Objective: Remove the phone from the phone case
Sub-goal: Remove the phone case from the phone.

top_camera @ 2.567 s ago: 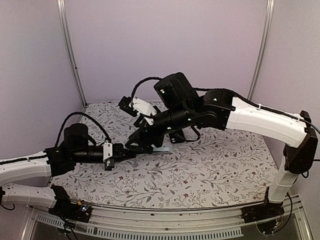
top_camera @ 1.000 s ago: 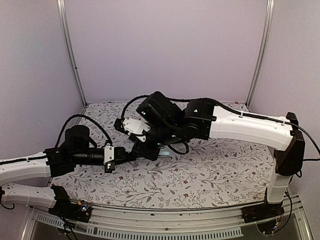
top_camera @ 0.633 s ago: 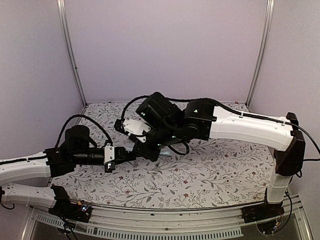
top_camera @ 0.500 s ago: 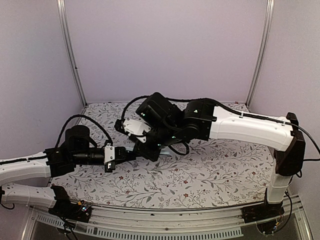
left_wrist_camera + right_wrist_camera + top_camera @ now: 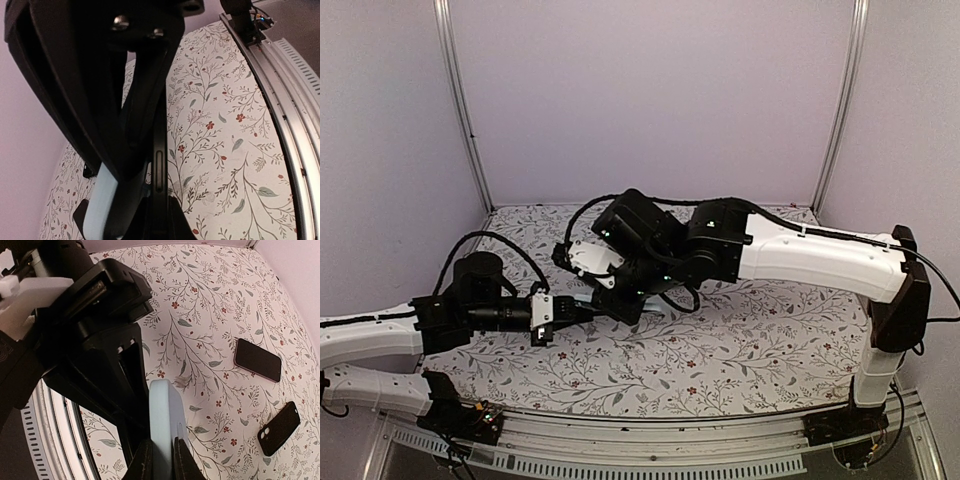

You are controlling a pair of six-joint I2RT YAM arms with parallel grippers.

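- Currently the right gripper pinches the pale blue phone case, held edge-on.
- Left gripper, on its left, clamps the dark phone edge beside that case.

Phone case: its lower end runs off the bottom of the right wrist view. From above it is buried under the right gripper.
Phone: only a thin dark edge shows in the left wrist view, probably the phone's side. Its face is hidden.
Left gripper: its fingers are blurred and cut by the bottom edge. From above, its tips vanish under the right wrist.
Dark slab and black case: too small to read any detail.
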